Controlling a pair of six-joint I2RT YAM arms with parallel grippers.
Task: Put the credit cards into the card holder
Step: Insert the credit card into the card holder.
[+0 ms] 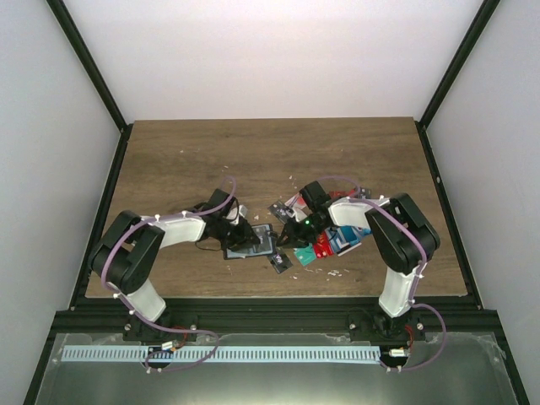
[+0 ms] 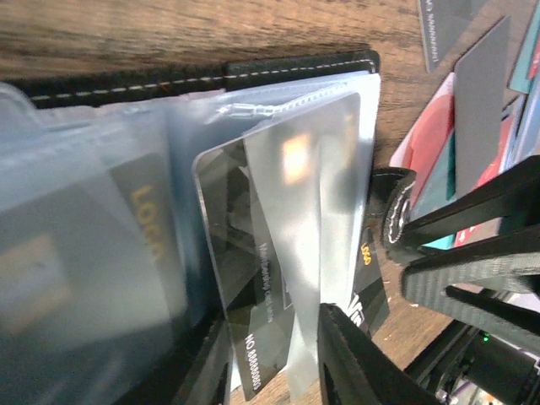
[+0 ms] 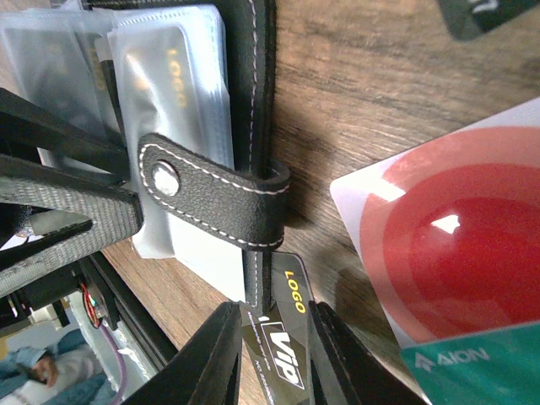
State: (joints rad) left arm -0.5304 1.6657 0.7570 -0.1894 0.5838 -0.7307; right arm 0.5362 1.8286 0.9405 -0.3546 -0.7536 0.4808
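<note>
The card holder [image 1: 251, 243] lies open on the wood between my two grippers, its clear sleeves [image 2: 101, 219] fanned out. A black credit card [image 2: 245, 253] sits partly inside one sleeve. My left gripper [image 2: 270, 337] stands open, one finger on each side of that card and sleeve. My right gripper [image 3: 272, 308] is mostly shut just beyond the snap tab [image 3: 215, 198], its fingers over a black VIP card [image 3: 283, 354] that is tucked under the holder's edge [image 3: 261, 101]. More credit cards [image 1: 333, 239] lie heaped to the right.
A white card with a red circle [image 3: 456, 236] and a teal card [image 3: 472, 367] lie close to my right gripper. Grey and black cards [image 2: 481, 93] lie beyond the holder. The black frame rail [image 1: 270, 314] runs along the near table edge.
</note>
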